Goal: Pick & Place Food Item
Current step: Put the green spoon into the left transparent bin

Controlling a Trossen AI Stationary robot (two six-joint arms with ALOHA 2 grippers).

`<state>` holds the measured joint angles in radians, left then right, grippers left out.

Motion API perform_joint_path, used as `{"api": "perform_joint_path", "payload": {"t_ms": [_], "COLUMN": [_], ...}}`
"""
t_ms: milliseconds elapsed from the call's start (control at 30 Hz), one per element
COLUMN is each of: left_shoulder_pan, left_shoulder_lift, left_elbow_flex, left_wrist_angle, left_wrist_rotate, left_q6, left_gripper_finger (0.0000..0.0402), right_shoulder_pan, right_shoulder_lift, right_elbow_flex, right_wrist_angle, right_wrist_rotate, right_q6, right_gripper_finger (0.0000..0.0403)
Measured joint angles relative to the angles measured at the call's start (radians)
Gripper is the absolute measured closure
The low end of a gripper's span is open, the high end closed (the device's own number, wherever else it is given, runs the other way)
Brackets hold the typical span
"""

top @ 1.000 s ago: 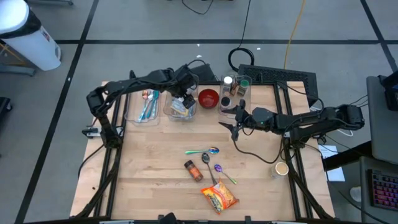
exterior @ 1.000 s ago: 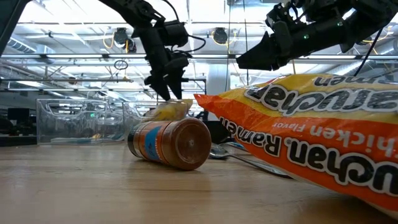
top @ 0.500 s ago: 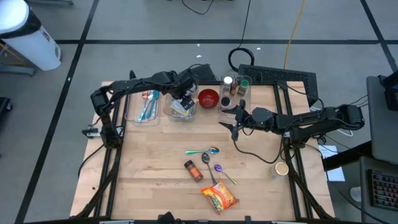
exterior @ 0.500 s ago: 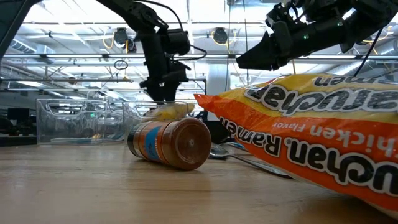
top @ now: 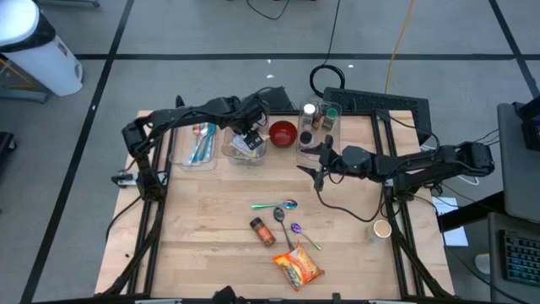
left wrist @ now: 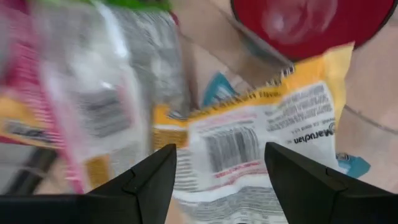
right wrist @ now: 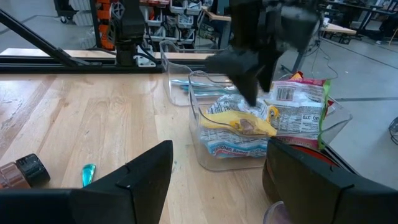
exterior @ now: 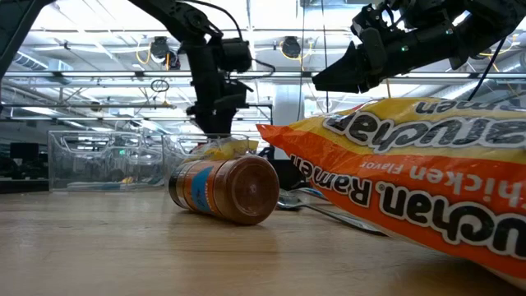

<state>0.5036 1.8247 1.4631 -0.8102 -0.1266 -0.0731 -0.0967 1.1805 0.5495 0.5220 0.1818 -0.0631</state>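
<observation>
The room is a workshop with a grey floor crossed by dark tape lines; a white bin (top: pixel 38 46) stands far left and cables trail behind the table. Beyond the table, at table height, shelving and ceiling lights show. The wooden table (top: pixel 211 245) carries 2 clear bins along its far edge: the left bin (top: pixel 192 145) holds cutlery, the snack bin (top: pixel 245 146) just right of it is filled with packets. A red bowl (top: pixel 283 133) sits right of that, then a clear rack (top: pixel 317 127) of bottles.

The left arm reaches across the far edge, and the left gripper (top: pixel 246 137) is down inside the snack bin, its fingers (left wrist: pixel 146 180) standing fairly wide on either side of a yellow and white packet (left wrist: pixel 261 143) with a printed barcode; whether the pads press it cannot be told. The packet lies on top of the other packets in that bin, crumpled. The right gripper (top: pixel 319 173) hangs above the table right of centre, jaws parted and empty.

Near the front edge lie an orange ramen pack (top: pixel 298 268), a brown spice jar (top: pixel 262 230) on its side left of it, and 3 spoons (top: pixel 278 205) between them and the centre. A small cup (top: pixel 382 229) rests at the right edge
</observation>
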Motion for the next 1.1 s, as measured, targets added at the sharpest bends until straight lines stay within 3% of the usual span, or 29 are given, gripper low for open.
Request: {"api": "perform_joint_path", "payload": {"t_ms": [233,433,600,900,1100], "left_shoulder_pan": [0.025,0.017,-0.074,-0.276,-0.416], "left_shoulder_lift": [-0.142,-0.31,-0.42,-0.523,-0.532], "left_elbow_flex": [0.0,-0.012,-0.206,-0.643,-0.917], "left_wrist_angle": [0.023,0.123,0.473,1.114,1.663], "left_wrist_rotate": [-0.049,0.076,0.184,0.204,0.204], "left_q6": [0.046,0.012,0.016,0.038,0.042], "left_gripper_finger": [0.0151,0.0151,0.0151,0.0151,0.0151], "right_shoulder_pan": [0.0,0.0,0.0,0.0,0.0], "right_shoulder_lift": [0.0,0.0,0.0,0.0,0.0], "right_elbow_flex": [0.0,0.0,0.0,-0.081,-0.156], "right_wrist_angle": [0.019,0.026,0.016,0.155,0.317], "right_wrist_rotate": [-0.001,-0.002,-0.002,-0.002,-0.003], "right_q6": [0.0,0.006,0.028,0.057,0.06], "right_gripper_finger": [0.0149,0.0149,0.0149,0.0149,0.0149]}}
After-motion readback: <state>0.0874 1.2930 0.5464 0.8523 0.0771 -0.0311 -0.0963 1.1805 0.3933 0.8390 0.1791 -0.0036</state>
